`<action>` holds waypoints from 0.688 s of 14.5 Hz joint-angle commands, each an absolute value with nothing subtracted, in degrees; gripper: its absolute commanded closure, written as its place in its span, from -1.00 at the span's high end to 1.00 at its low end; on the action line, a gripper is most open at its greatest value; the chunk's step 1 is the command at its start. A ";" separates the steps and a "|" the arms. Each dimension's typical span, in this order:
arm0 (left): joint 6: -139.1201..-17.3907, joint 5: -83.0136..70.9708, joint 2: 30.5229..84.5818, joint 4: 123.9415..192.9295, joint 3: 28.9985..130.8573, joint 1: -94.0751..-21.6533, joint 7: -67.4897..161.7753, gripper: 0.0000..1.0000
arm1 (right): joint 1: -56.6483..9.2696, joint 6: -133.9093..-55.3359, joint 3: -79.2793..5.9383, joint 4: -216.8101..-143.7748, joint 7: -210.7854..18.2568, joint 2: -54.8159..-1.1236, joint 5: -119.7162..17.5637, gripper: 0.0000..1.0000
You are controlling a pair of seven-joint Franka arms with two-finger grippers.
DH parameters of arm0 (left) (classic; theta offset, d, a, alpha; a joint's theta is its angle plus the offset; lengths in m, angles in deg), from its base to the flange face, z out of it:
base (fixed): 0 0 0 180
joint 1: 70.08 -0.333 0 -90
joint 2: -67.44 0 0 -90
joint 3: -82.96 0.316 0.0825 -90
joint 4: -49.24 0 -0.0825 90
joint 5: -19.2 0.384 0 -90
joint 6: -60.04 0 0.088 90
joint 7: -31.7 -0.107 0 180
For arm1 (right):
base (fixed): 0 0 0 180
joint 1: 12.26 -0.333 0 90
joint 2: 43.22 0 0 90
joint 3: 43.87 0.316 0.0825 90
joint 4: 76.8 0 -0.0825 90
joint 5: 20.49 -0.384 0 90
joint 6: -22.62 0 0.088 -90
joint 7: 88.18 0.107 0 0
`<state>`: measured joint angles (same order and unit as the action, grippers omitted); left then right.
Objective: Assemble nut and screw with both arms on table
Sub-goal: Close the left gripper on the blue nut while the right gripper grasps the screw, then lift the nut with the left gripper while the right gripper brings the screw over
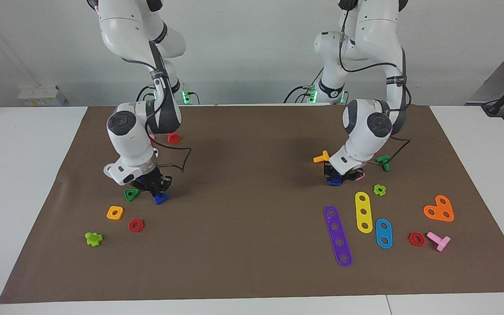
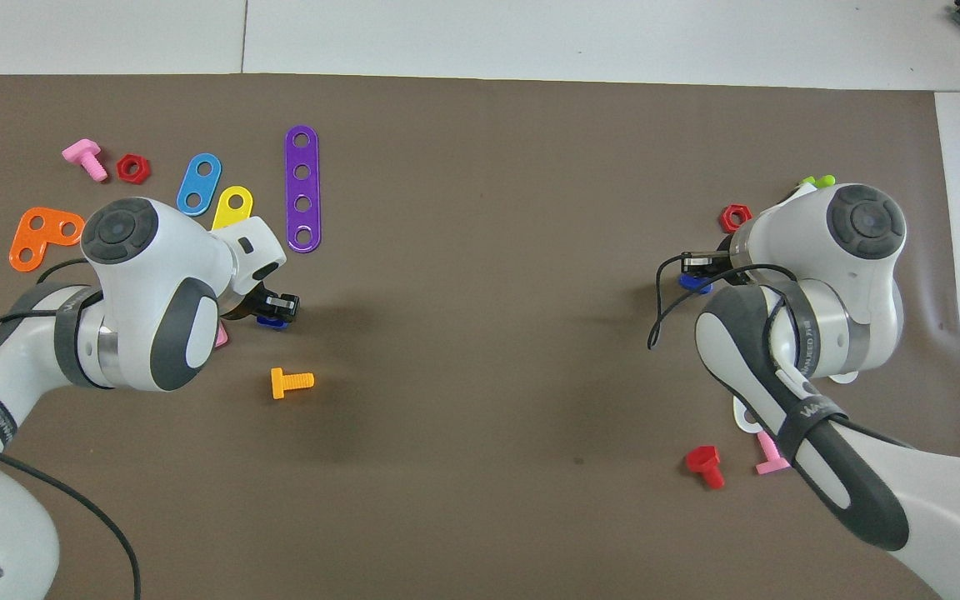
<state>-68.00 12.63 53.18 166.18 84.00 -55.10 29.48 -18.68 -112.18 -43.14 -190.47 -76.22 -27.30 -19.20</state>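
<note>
A: Left claw (image 1: pixel 338 175) — position?
B: Down low at the left arm's end of the surface (image 1: pixel 252 271), on the brown mat. The nut (image 1: pixel 334 181), dark blue, sits at its tips; from overhead it shows as a blue sliver under the claw (image 2: pixel 278 310). The fingers appear narrowed on the nut, which looks to rest on or just off the mat — cannot tell which.

A: Right claw?
B: Right claw (image 1: pixel 158 190) is low at the right arm's end, fingers closed around the screw (image 1: pixel 161 199). The blue triangular head pokes out below the fingertips, at or just above the mat. Overhead, the screw (image 2: pixel 694 282) is a blue patch by the claw (image 2: pixel 701 265).

A: Neighbours?
B: Green triangular nut (image 1: pixel 131 194) just beside the right claw; orange square nut (image 1: pixel 115 212) and red hex nut (image 1: pixel 136 225) near it, farther from the robots. Orange screw (image 1: pixel 321 157) near the left claw, nearer to the robots; purple strip (image 1: pixel 338 236) and yellow strip (image 1: pixel 363 212) farther out.
</note>
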 commanded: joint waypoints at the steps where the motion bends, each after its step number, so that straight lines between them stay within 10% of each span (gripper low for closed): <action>1: -64.68 11.65 51.44 161.31 84.36 -52.86 38.27 -1.00 | -24.90 -112.55 -42.90 -187.29 -64.06 -26.61 -19.61 -1.00; 10: -64.85 4.70 47.05 149.98 84.45 -50.74 50.42 -1.00 | -41.07 -106.15 -42.90 -173.40 -38.46 -17.92 -18.55 -1.00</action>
<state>-66.25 6.44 49.64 154.84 83.67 -51.21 49.38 -39.40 -109.03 -42.84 -178.08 -42.26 -21.36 -19.14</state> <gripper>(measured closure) 0.542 0.811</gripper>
